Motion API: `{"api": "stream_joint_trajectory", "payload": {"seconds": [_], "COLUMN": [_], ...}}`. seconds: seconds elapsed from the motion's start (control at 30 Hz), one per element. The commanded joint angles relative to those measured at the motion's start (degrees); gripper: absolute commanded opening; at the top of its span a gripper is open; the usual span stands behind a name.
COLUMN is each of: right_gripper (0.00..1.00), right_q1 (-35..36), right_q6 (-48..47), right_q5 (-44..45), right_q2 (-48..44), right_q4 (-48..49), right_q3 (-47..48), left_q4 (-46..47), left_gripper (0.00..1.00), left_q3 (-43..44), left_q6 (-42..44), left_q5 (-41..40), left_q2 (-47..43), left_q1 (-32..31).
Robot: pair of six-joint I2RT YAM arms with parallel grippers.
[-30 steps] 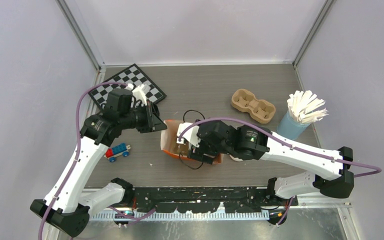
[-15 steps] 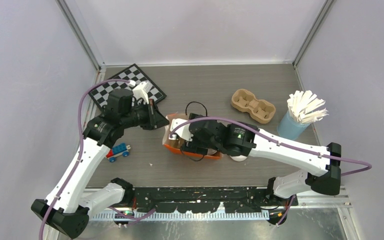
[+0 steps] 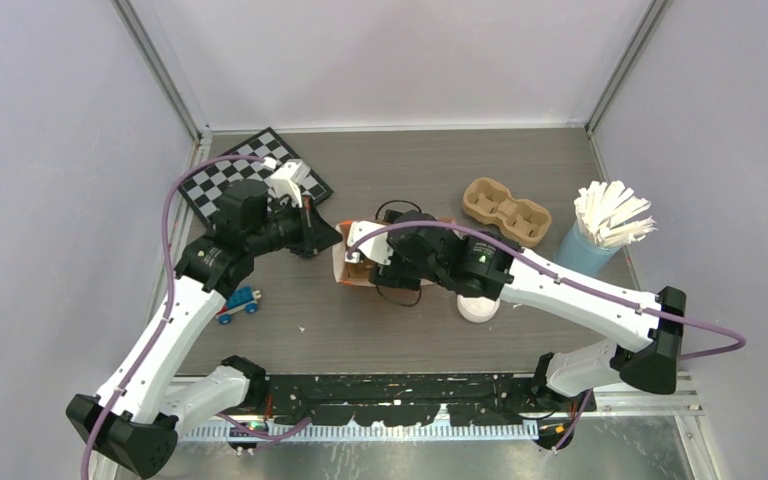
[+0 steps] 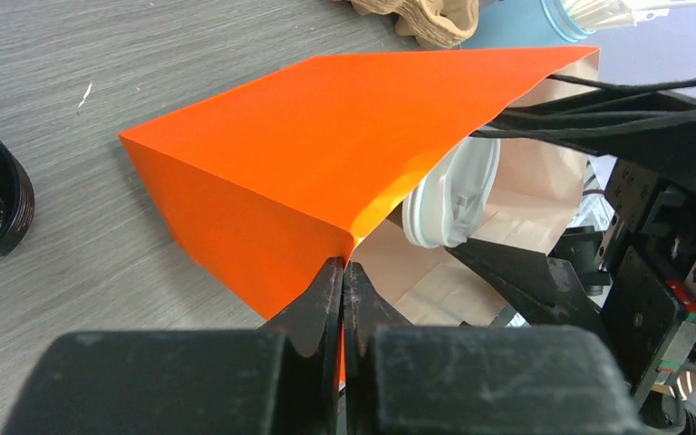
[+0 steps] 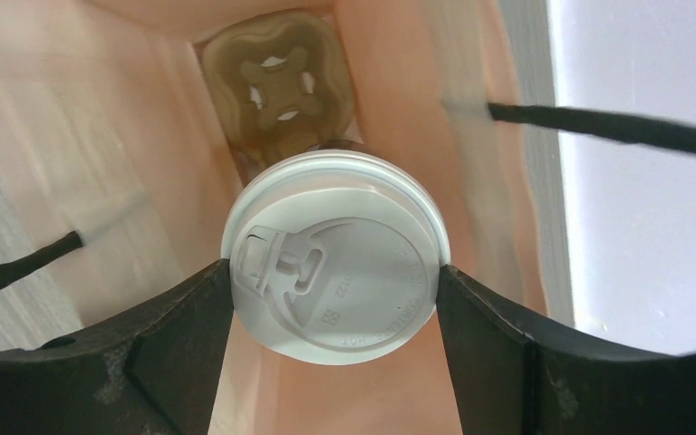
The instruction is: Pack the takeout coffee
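Left gripper: your jaws pinch shut on the bag rim.
Right gripper: your wide jaws clamp the coffee inside the bag.

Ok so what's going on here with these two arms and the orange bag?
The left hand is shut on the edge of the orange bag, holding its mouth open. The right hand grips the takeout coffee by its white lid, just inside the bag's mouth, with a cardboard carrier deeper inside. The cup is not yet released.
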Motion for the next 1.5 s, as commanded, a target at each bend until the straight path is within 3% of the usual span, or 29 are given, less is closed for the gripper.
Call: {"api": "stream_joint_trajectory", "payload": {"seconds": [0.0, 0.17, 0.57, 0.83, 1.07, 1.47], "right_gripper": [0.71, 0.71, 0.71, 0.70, 0.70, 0.70], "right_q1": [0.38, 0.71, 1.96, 2.17, 2.41, 3.57], "right_q6": [-0.86, -1.16, -2.70, -2.30, -1.70, -0.09], "right_q5": [-5.61, -6.62, -8.21, -8.54, -7.53, -7.35], "right_q2": [-4.62, -5.82, -2.94, -0.83, -0.46, 0.25], "right_q4": [2.83, 3.07, 6.17, 8.95, 10.97, 13.26], "right_q3": [-1.97, -4.11, -4.57, -4.74, -5.96, -6.35], "left_q4": [1.27, -3.56, -6.40, -6.57, -6.28, -8.59], "left_gripper": [0.05, 0.27, 0.53, 0.54, 0.48, 0.48], "left_q3": [-0.04, 0.00, -4.16, -5.75, -5.72, -5.10], "left_q6": [-0.06, -1.54, -6.79, -8.29, -8.68, -8.22], "left_q5": [-0.03, 0.17, 2.92, 4.74, 5.12, 2.23], "left_q2": [-1.85, -3.14, -8.30, -7.86, -6.99, -7.83], "left_q1": [0.17, 0.17, 0.17, 0.17, 0.12, 0.16]}}
